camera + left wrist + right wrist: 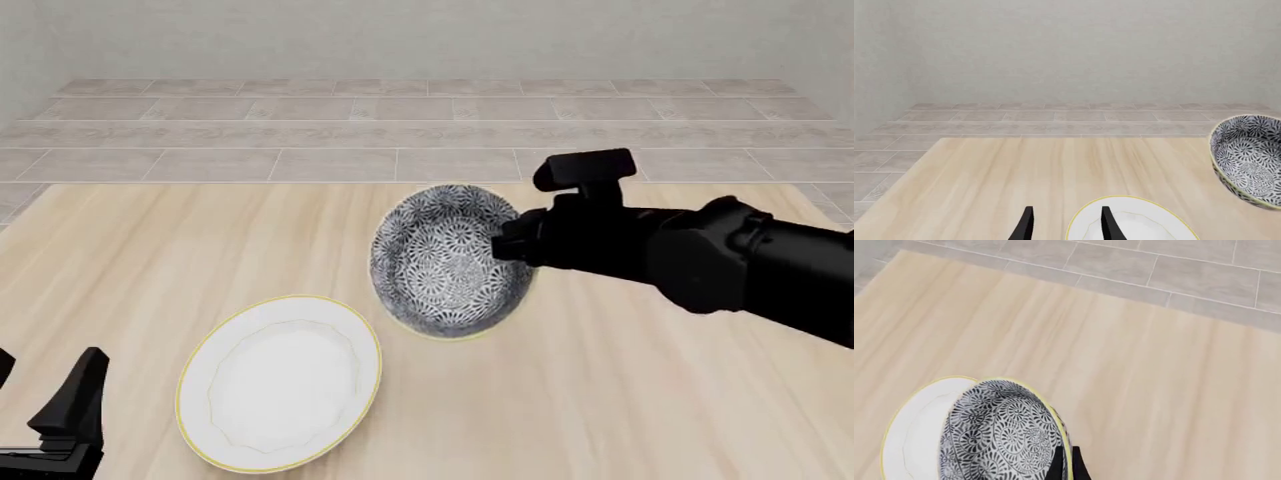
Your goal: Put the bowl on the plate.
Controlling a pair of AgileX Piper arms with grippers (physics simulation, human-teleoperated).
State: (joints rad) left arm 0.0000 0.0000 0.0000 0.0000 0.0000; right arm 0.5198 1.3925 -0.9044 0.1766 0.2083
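The right gripper (514, 245) has its jaws pinched on the rim of the bowl (447, 260) and holds it tipped in the air, just right of and beyond the plate (283, 385). Next, I think, it must go left and nearer, level out, then lower. The left gripper (1067, 225) waits with jaws apart.

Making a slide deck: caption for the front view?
Right gripper carries the tilted bowl toward the plate.
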